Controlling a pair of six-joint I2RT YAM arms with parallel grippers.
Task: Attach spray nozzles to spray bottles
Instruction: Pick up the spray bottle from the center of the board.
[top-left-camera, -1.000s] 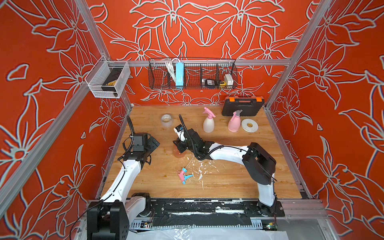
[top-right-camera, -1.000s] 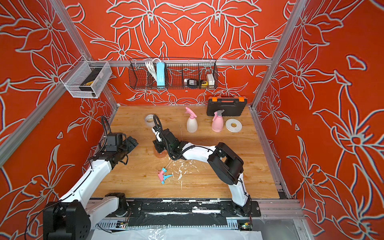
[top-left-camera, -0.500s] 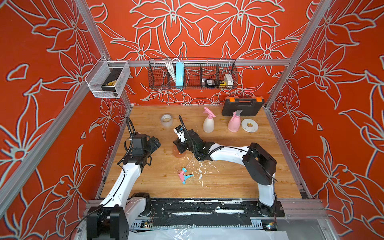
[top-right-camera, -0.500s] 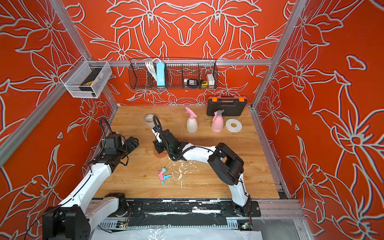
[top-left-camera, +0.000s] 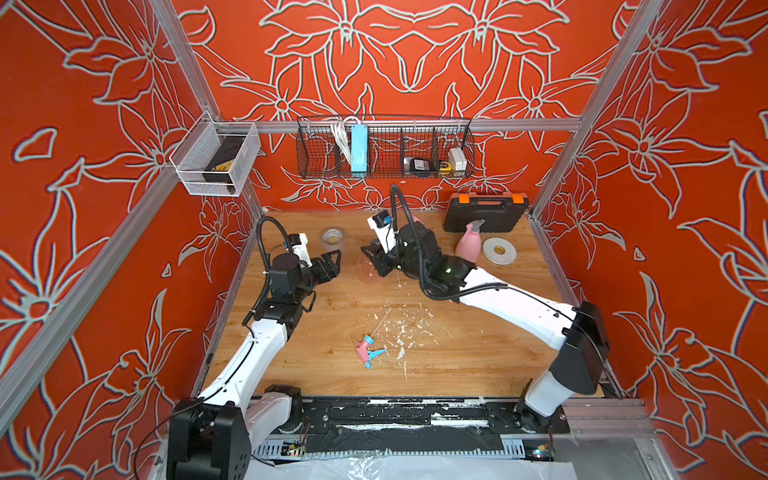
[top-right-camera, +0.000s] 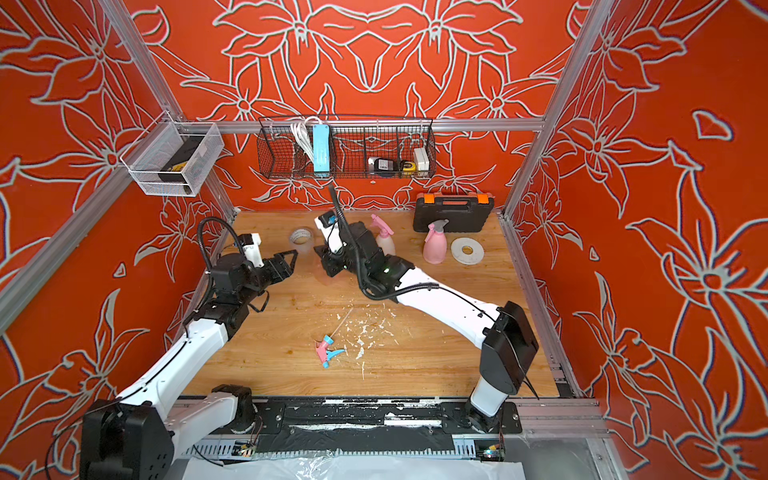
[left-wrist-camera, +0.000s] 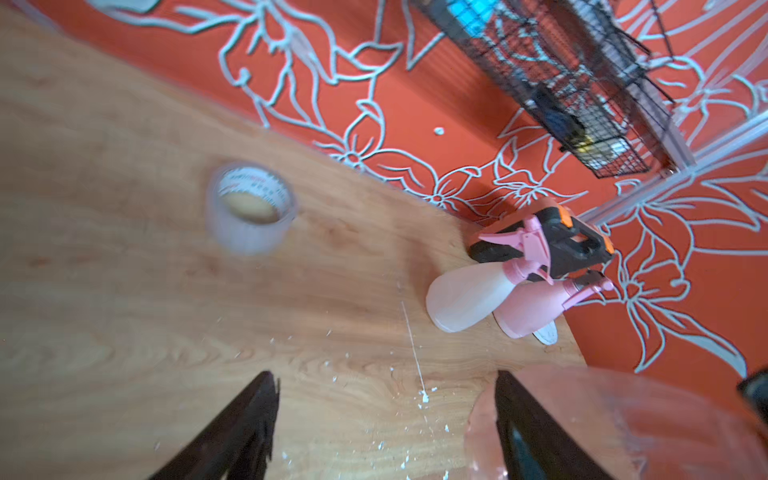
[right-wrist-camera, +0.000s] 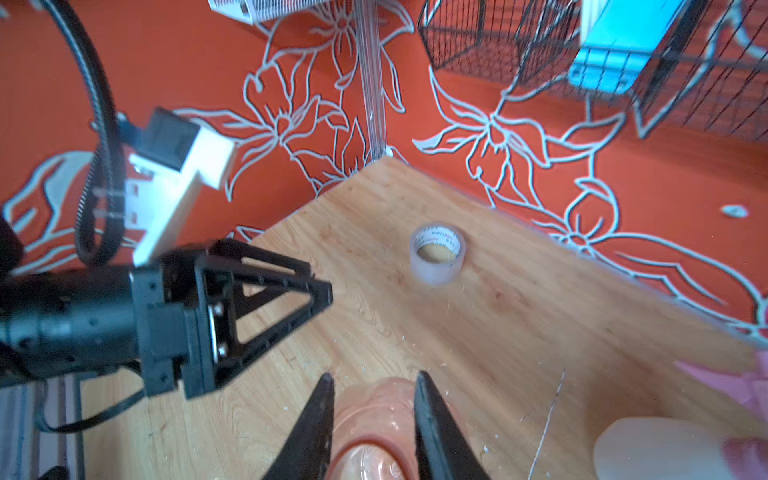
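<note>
My right gripper (right-wrist-camera: 374, 386) is shut on the neck of the transparent orange-pink spray bottle (right-wrist-camera: 372, 419), which it holds at mid-table (top-left-camera: 365, 271). My left gripper (left-wrist-camera: 384, 382) is open with nothing between its fingers, just left of that bottle (left-wrist-camera: 590, 419); in a top view the left gripper (top-left-camera: 332, 262) faces the right gripper (top-left-camera: 374, 262). A loose pink-and-blue spray nozzle (top-left-camera: 366, 350) lies on the front of the table. The white bottle (top-right-camera: 386, 243) and the pink bottle (top-left-camera: 467, 246) stand at the back with nozzles on.
A clear tape roll (top-left-camera: 333, 237) stands behind my left gripper. A white tape roll (top-left-camera: 498, 250) and a black-and-orange case (top-left-camera: 484, 212) are at the back right. White flakes (top-left-camera: 401, 332) litter the table's middle. A wire basket (top-left-camera: 384, 151) hangs on the back wall.
My left gripper has moved right toward the held bottle and its jaws have narrowed. My right gripper has carried the transparent bottle slightly up and back, now hiding the white bottle in a top view.
</note>
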